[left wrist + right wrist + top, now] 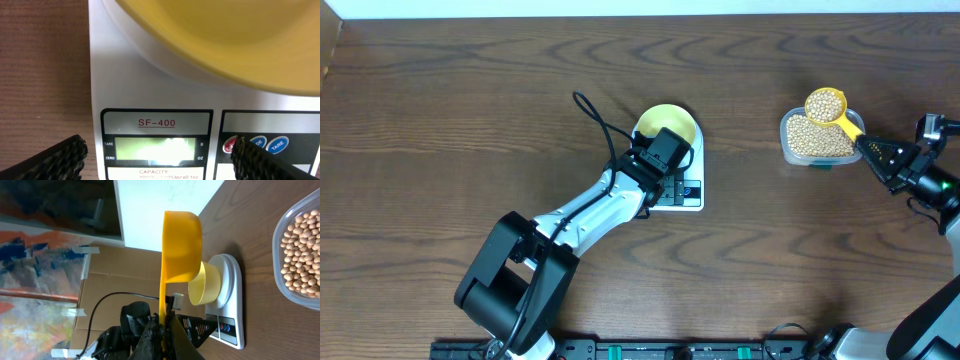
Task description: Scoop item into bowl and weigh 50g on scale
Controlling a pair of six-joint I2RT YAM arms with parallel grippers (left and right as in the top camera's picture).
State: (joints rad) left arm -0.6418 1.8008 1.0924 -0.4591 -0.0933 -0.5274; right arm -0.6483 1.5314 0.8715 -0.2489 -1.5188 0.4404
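Holding a heaped yellow scoop of beans high above the clear tub — itself part-filled with more beans — the right gripper is clenched on the scoop's handle near the table's right edge. Well apart to the left, the pale-yellow bowl sits on the white scale, bare table between them. The left gripper hangs over the scale's display end — fingers spread wide, grasping nothing.

Bare worktop lies open between the scale and the tub, but the left claw and its arm hang over the scale's front and the bowl's near rim, while the scoop hovers over the tub's far edge.
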